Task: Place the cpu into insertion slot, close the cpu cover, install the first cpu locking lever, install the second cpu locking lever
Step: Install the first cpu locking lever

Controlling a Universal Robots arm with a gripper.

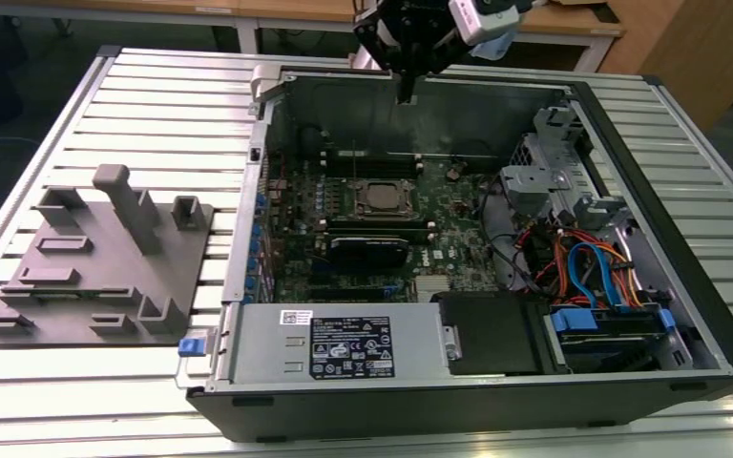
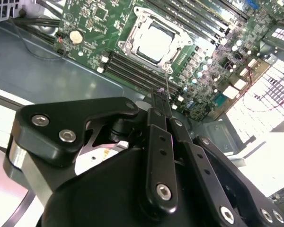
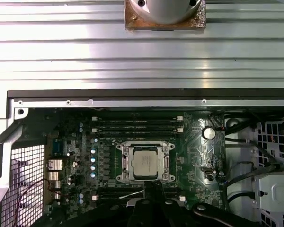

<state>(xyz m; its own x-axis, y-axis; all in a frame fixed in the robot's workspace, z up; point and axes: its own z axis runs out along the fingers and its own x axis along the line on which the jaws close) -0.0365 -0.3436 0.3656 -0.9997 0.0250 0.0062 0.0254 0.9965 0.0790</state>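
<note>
My gripper [image 2: 162, 93] is pinched narrow, fingers together with nothing between them, hanging above the motherboard [image 1: 450, 205]. At the middle of that board the one cpu [image 3: 146, 163] already sits in its slot. The one cpu cover [image 3: 124, 163] lies flat around it, so those two steps look done. I can't count the locking levers or tell whether they are latched; a thin rod at the cover's corner may be one.

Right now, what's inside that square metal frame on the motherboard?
The cpu lies flat inside the cpu cover, its silver-grey top showing through the cut-out. The frame overlaps the chip's edges, and the chip itself hides the socket beneath it.
</note>
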